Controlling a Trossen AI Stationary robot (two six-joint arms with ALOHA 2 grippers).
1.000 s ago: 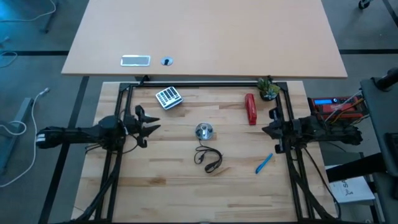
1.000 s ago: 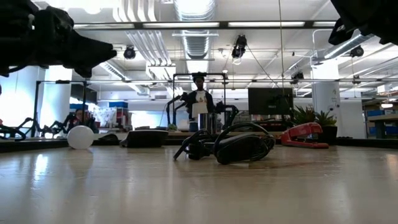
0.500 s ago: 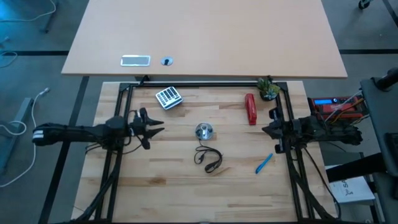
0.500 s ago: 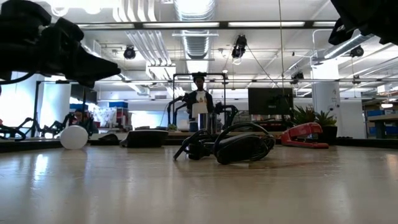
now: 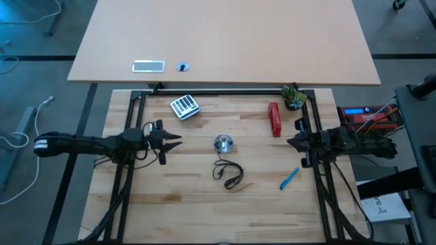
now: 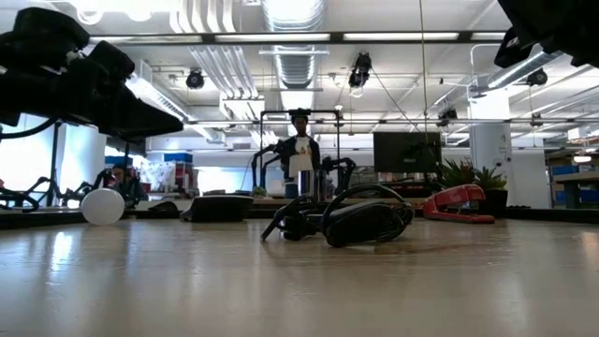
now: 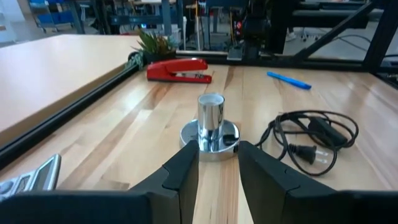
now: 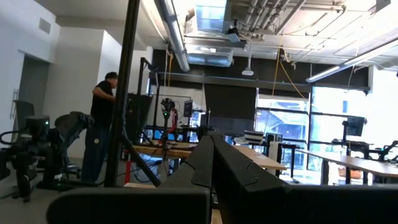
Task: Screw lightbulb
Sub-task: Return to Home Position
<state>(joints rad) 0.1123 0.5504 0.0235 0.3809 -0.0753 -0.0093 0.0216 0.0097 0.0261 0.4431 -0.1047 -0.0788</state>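
The shiny silver socket [image 5: 223, 143] stands upright on its round base mid-table, its black cord [image 5: 230, 173] coiled in front of it. My left gripper [image 5: 178, 139] hovers left of the socket, open and empty, pointing at it. In the left wrist view the socket [image 7: 211, 124] stands beyond the gap between the fingers. A whitish round globe [image 6: 103, 206], the lightbulb, rests on the table at the far left, below my left arm. My right gripper [image 5: 289, 143] waits shut at the table's right.
A red stapler [image 5: 274, 119] and a small plant [image 5: 294, 97] are at the far right. A calculator [image 5: 184, 107] lies beyond and a little left of the socket. A blue pen [image 5: 289, 179] lies near the right arm. A black frame rail [image 5: 225, 92] borders the far edge.
My left gripper has moved toward the socket and sunk, its fingers tipping from about level to slightly downward. In the low view the whitish globe has shifted a little toward the table's left edge.
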